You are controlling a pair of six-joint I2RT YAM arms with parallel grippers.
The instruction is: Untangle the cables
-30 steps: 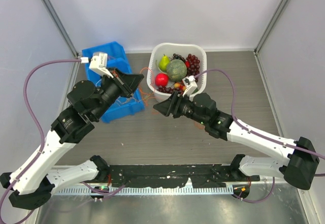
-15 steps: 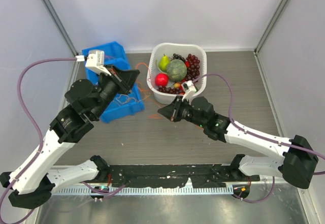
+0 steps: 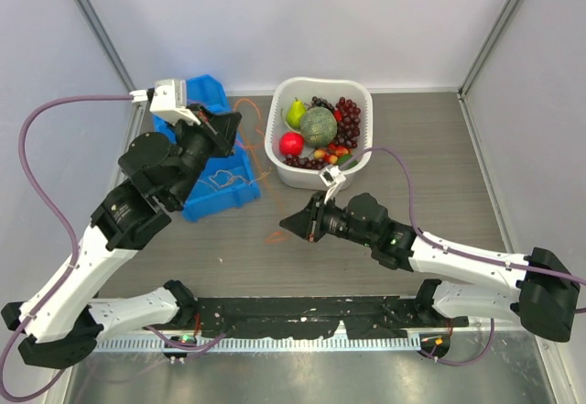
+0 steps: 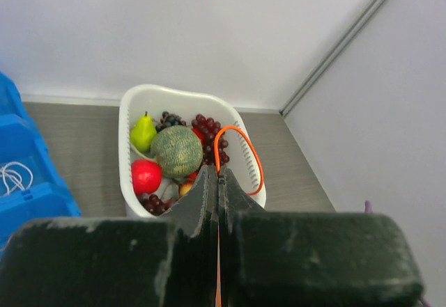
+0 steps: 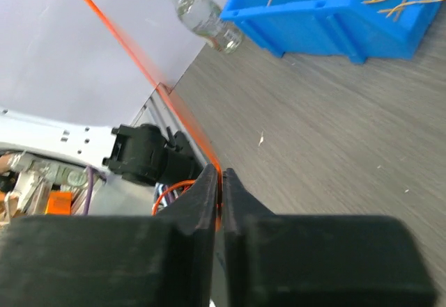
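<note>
Jaws closed, the left gripper pinches the orange cable looping beyond its tips; the right gripper likewise clamps seemingly the same cable.

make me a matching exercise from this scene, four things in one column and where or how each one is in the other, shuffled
Things
1 orange cable
2 white cable
3 pear
4 right claw

Place or state
a in the white basket
b shut, over the table in front of the basket
c lying in the blue bin
d pinched in the left claw and in the right one

Pairs: 1-d, 2-c, 3-a, 4-b
</note>
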